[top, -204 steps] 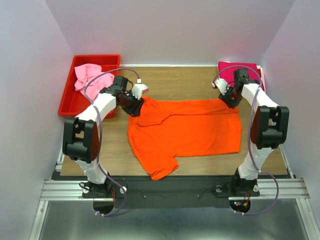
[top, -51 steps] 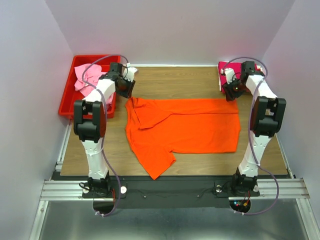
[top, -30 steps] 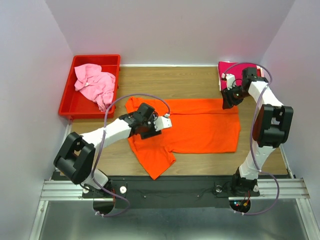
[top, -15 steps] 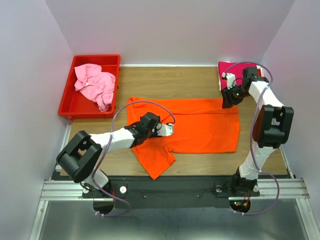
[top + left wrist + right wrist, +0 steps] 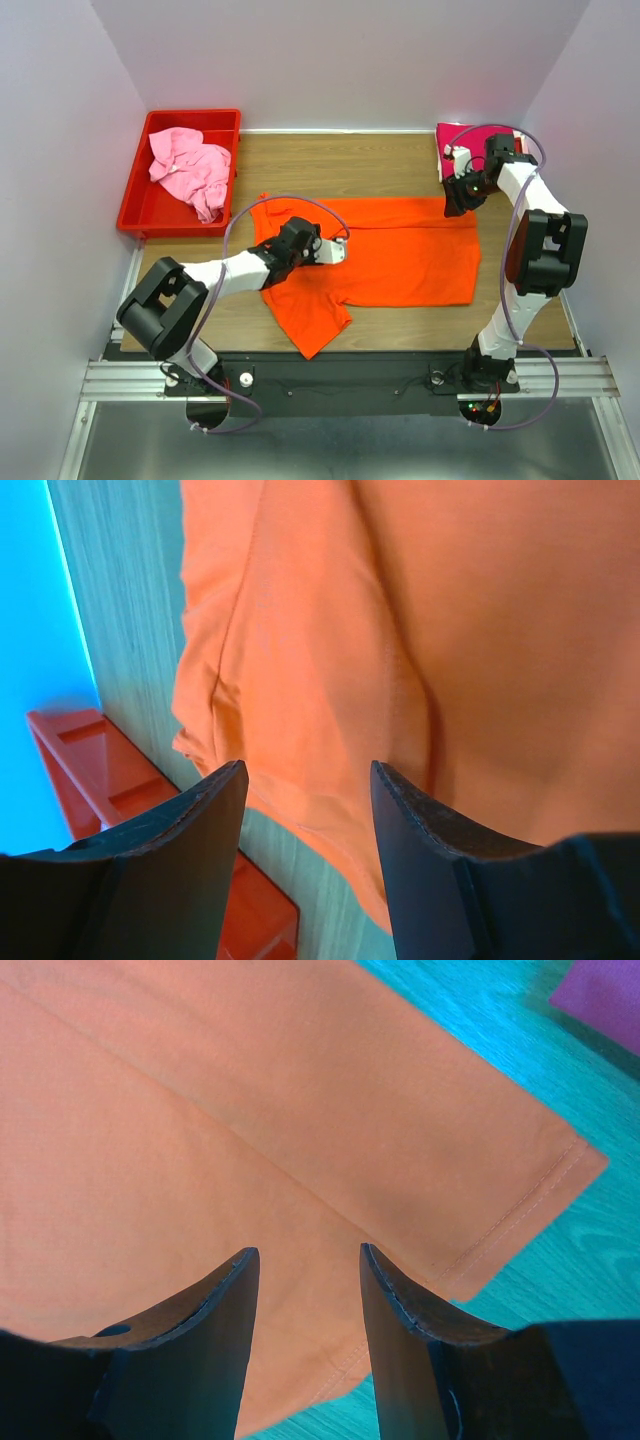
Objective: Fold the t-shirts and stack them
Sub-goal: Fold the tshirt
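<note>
1. Orange t-shirt (image 5: pixel 400 250) lies spread flat mid-bench (image 5: pixel 380 165). One sleeve sticks out toward the arm bases.
2. Left tool (image 5: pixel 307 770) is over the shirt's sleeve-end edge. Jaws spread, nothing btwn them but cloth below. Can't tell if the tips touch the fabric.
3. Left arm lies across that end of the shirt in the top view, so the collar and the shirt's other sleeve are hidden or unclear.
4. Right tool (image 5: pixel 305 1250) is over the shirt's far hem corner. Jaws apart, pinching nothing. Contact w/ cloth unclear here too.
5. Magenta t-shirt (image 5: pixel 480 138) sits just beyond that same far corner of the orange shirt. It is partly hidden behind the right arm and its cable. In the right wrist view only a sliver shows, cut off at the frame corner.
6. Light pink t-shirt (image 5: pixel 190 168) is crumpled in the red bin (image 5: pixel 135 215), beyond the orange shirt's sleeve end. Its shape is hard to read, and all of it lies inside the bin rim.
7. Wrist views are colour-shifted: bench looks teal.
</note>
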{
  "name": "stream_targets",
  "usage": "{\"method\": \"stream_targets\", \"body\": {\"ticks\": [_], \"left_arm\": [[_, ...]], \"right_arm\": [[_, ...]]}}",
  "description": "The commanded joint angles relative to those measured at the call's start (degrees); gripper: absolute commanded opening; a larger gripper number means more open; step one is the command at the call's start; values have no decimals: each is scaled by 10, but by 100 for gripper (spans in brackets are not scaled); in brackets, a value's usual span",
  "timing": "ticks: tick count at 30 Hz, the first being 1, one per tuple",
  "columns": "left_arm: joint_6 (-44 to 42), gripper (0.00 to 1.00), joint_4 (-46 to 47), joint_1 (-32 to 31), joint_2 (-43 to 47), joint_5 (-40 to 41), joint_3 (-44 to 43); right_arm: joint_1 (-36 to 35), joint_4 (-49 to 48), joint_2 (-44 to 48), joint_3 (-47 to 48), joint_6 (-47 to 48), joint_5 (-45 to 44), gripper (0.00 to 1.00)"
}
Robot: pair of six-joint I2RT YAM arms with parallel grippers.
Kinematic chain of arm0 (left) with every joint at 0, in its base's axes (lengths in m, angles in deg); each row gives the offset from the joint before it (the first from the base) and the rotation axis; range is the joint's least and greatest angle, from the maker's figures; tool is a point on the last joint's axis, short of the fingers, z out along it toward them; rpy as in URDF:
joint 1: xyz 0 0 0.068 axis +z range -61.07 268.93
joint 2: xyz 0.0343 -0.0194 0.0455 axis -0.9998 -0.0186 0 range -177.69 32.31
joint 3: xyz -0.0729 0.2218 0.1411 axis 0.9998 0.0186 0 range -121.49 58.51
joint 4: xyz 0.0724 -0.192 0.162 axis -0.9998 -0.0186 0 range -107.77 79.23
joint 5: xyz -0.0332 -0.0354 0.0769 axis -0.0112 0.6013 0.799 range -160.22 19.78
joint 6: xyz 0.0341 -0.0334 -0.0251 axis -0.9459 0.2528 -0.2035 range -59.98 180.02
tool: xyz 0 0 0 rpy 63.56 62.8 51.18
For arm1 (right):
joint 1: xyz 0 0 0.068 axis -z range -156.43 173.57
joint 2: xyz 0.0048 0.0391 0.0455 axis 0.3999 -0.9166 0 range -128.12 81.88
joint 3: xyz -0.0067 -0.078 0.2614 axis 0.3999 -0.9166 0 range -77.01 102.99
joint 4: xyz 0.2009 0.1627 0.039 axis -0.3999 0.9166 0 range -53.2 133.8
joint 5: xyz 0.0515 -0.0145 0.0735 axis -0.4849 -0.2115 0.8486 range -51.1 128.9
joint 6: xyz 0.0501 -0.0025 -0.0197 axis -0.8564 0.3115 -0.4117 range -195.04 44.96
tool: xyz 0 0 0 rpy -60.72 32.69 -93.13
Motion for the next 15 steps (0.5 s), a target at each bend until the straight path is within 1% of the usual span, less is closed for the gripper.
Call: {"method": "stream_targets", "body": {"ticks": [1,4,6,7,8,10,11,12,13,14,15], "left_arm": [[47,63,-8,43,-8,-44,-60],[76,62,-19,71,-35,-72,-98],[97,61,-27,101,-61,-92,-126],[102,59,-40,118,-67,-98,-136],[105,58,-54,128,-71,-134,-146],[101,57,-79,140,-53,-183,-161],[92,59,-101,143,-30,-220,-153],[70,60,-114,143,-19,-238,-149],[63,62,-156,141,-9,-272,-149],[59,62,-175,140,0,-272,-150],[57,63,-192,138,12,-291,-151]], "right_arm": [[-4,-3,22,-6,-4,2,51],[-5,-3,20,-6,-2,-1,51],[-5,-2,19,-7,-1,-2,51],[-5,-2,19,-8,-1,-2,51],[-5,-3,19,-9,-1,-2,51],[-5,-2,19,-11,1,-6,51],[-4,-3,19,-13,4,-11,51],[-5,-2,20,-13,5,-13,51],[-4,-1,19,-13,5,-14,51],[-5,-1,19,-13,5,-13,51],[-5,-2,17,-13,4,-12,51]]}}
